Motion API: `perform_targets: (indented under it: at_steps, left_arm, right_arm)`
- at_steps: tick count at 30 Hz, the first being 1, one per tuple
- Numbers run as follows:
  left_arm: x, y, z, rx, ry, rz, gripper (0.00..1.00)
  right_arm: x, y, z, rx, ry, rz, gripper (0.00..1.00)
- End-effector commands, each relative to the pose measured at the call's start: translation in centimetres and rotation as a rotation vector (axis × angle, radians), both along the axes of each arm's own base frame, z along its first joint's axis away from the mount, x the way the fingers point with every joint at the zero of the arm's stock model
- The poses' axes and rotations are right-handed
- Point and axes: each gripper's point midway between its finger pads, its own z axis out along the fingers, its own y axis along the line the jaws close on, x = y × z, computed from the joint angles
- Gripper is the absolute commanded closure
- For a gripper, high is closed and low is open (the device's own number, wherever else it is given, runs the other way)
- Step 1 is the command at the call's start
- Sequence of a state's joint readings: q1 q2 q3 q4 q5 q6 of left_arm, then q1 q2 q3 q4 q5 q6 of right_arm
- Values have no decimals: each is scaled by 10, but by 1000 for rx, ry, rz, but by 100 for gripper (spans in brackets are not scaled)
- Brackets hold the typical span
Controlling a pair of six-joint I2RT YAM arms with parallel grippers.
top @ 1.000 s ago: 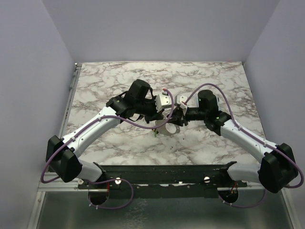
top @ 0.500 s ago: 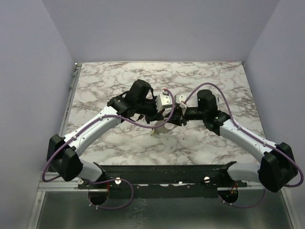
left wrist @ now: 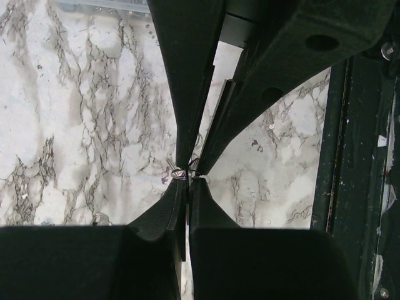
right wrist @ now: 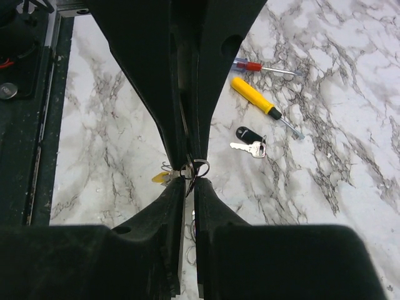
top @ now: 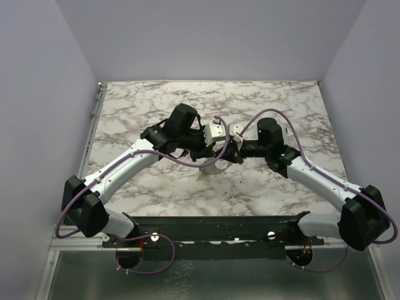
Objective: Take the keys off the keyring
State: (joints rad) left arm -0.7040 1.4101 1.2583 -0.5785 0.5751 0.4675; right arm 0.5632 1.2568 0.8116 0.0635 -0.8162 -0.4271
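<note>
Tool tips from both arms meet nose to nose above the middle of the worktop (top: pixel 137 106), so you are working the ring in the air, not against the marble. Your left tool (left wrist: pixel 186 187) is pressed fully together with the thin wire of the keyring (right wrist: pixel 200 167) right at its tips. It looks clamped on the ring as the anchor. Your right tool (right wrist: pixel 189 185) comes in from three o'clock in the overhead view. Its fingers stand nearly together with only a slit between them, right at the ring, and you cannot tell from these views whether they have bitten on the wire. In the right wrist view the yellow-tagged key (right wrist: pixel 160 178) appears to hang from the ring at nine o'clock of the tips, so that one has yet to come off. A black-tagged key (right wrist: pixel 249 134) lies flat on the marble at two o'clock from the ring, well apart from it, which reads as one key already freed. Further out toward one o'clock lie a yellow-handled screwdriver (right wrist: pixel 256 98) and a red-handled screwdriver (right wrist: pixel 253 65), which are no part of this job. Your next move likely calls for a firm anchor while the right tool walks the yellow key along the coil. The wire is thin and springy, so a loose pinch could let it twist free.
</note>
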Motion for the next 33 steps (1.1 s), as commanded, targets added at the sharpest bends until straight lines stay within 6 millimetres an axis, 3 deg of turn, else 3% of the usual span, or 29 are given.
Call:
perform_targets:
  at_steps: [1,4,16,23,27,28,29,30,33]
  left_arm:
    - [-10,-2,13,-48,8,-37,100]
    - [-7,1,15,-53,7,-26,100]
    - [8,27,4,-56,72,74,100]
    - [8,32,-10,-31,103,94,100]
    - [7,29,-7,-43,94,67,100]
    - [6,29,-5,-50,89,57,100]
    - [6,28,-2,-58,83,49,100]
    - [5,26,1,-66,82,41,100]
    - [5,22,11,-88,91,28,100]
  right_arm:
    - [4,2,-4,1,-23,-9,88]
    - [5,1,-7,-6,-26,-20,99]
    - [14,-8,-3,8,-47,-116,99]
    - [13,-7,-4,22,-34,-120,99]
    - [6,-3,-1,29,-23,-66,99]
    - [6,-1,2,34,-18,-59,91]
    - [5,0,4,40,-6,-52,74]
    - [4,2,7,48,6,-44,65]
    - [0,6,14,66,33,-17,56]
